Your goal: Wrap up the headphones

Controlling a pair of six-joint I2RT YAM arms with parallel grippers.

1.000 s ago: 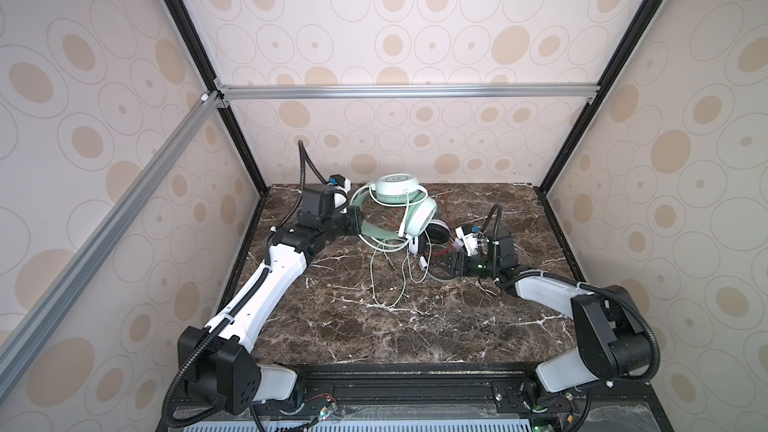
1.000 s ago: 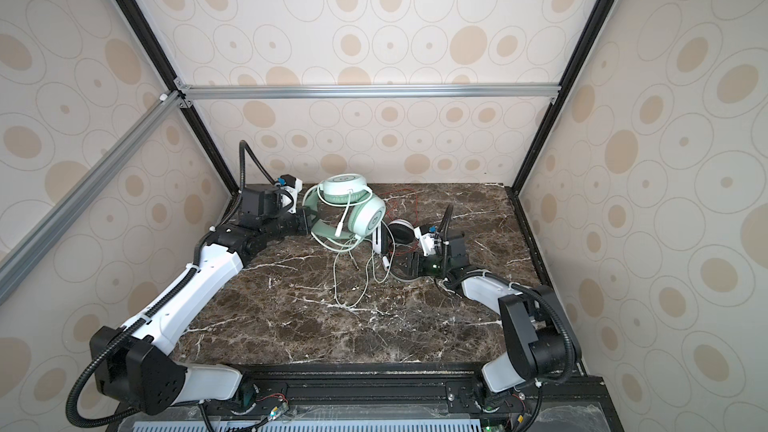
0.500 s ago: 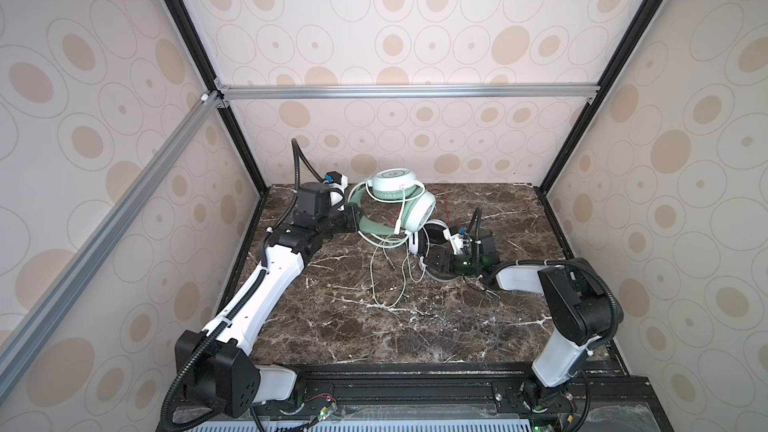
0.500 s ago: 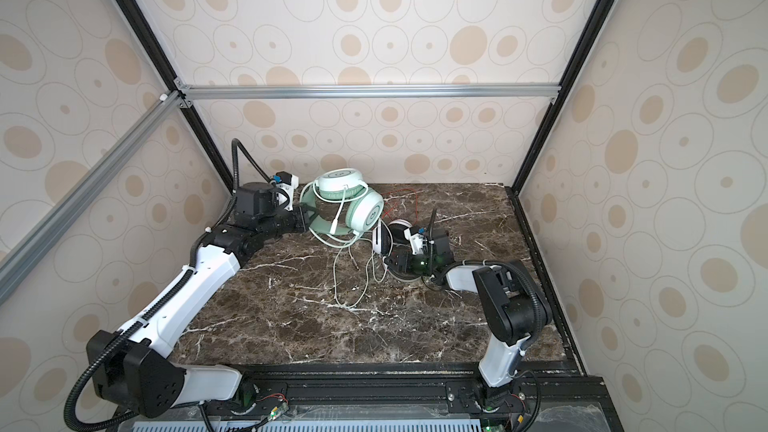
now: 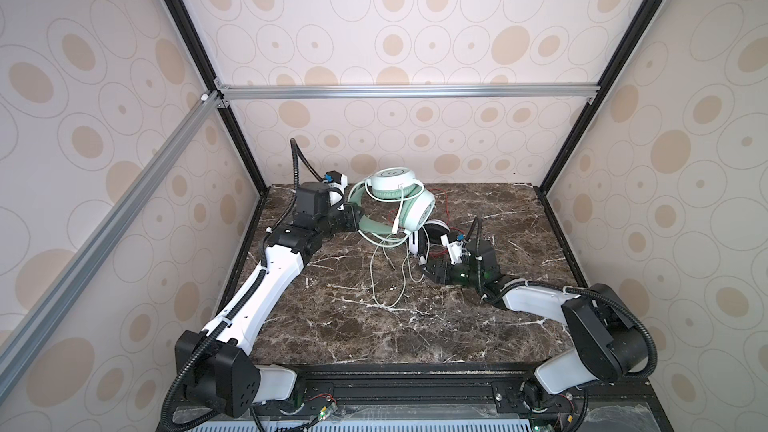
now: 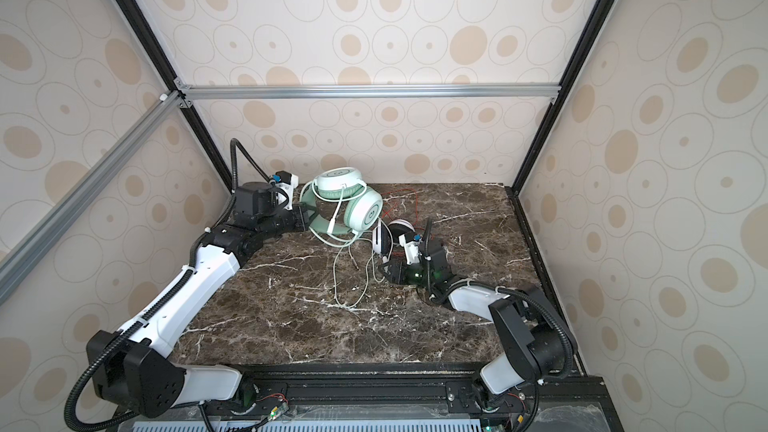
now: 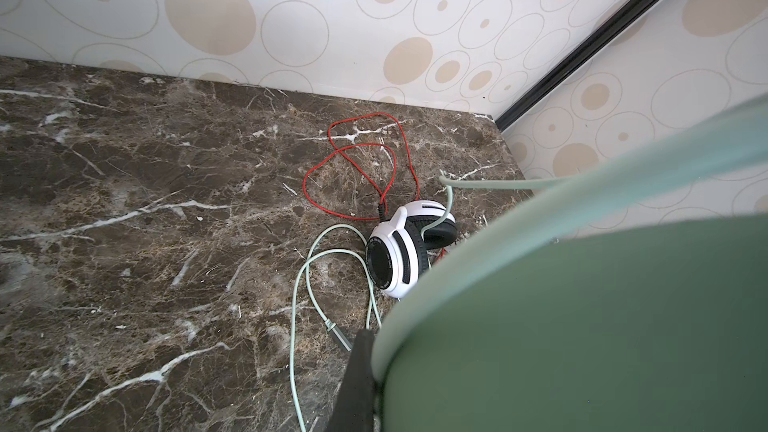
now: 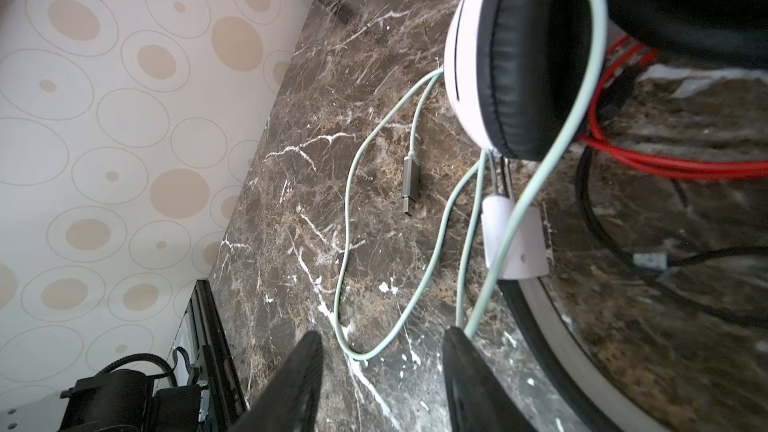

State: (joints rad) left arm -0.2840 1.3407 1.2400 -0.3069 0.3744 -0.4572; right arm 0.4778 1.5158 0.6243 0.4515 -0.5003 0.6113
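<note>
The mint-green headphones [image 5: 399, 201] [image 6: 349, 201] are seen at the rear of the tabletop [image 5: 332, 326], left of the middle, held by their headband. In the left wrist view, that band [image 7: 582, 326] fills the near corner. The left pincer [image 5: 355, 218] [image 6: 307, 218] is clamped tight on the band. A strand of the pale green cable [image 5: 376, 280] [image 6: 336, 280] is laid across the ear cups, and the rest is spread in loose loops on the tabletop in front. Its metal plug [image 5: 390, 261] [image 8: 409, 184] lies flat among the loops.

Just beside the green pair, on the right, the white-and-black headphones [image 5: 434, 231] [image 6: 384, 238] [image 7: 399, 251] are found on the tabletop. One strand of the pale green cable [image 8: 349, 209] is draped over a black ear cushion. The red cable [image 5: 446, 205] [image 7: 353, 160] is strewn in loops behind this pair, towards the rear wall.

The right pincer [image 5: 428, 270] [image 8: 384, 338] is held low over the tabletop, just in front of the white-and-black headphones. Its jaws are seen partly apart and nothing is gripped. A bend of the pale green cable lies between them, and one strand runs up against one finger [image 8: 461, 367].
</note>
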